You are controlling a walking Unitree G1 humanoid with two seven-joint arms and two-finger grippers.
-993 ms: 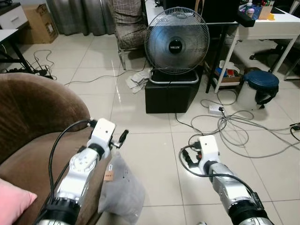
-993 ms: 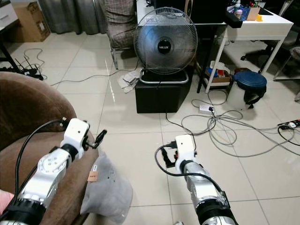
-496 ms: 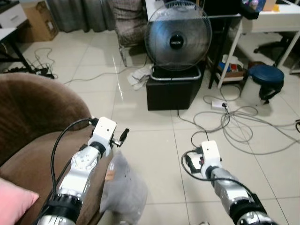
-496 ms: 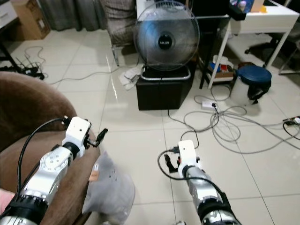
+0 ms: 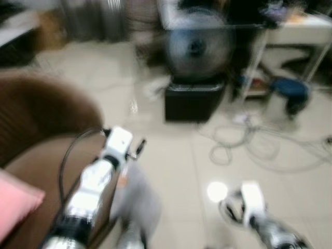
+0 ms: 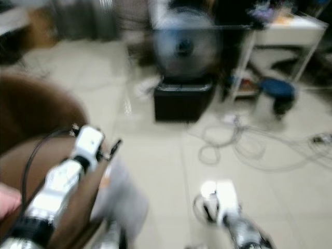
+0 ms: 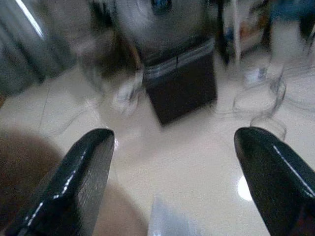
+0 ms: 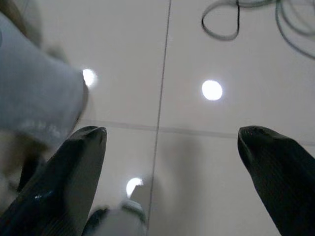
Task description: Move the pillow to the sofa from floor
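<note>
Grey pillow on the floor, both grippers empty.
The pillow (image 5: 136, 199) lies against the brown sofa (image 5: 36, 129), just beside the left gripper (image 7: 172, 172); right gripper (image 8: 170, 162) hangs over tiles. Both have fingers apart.

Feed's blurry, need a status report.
Both hands open, empty: left hand by sofa seat's front edge, right hand low over floor. Grey pillow on floor beside sofa. Cables ahead.
</note>
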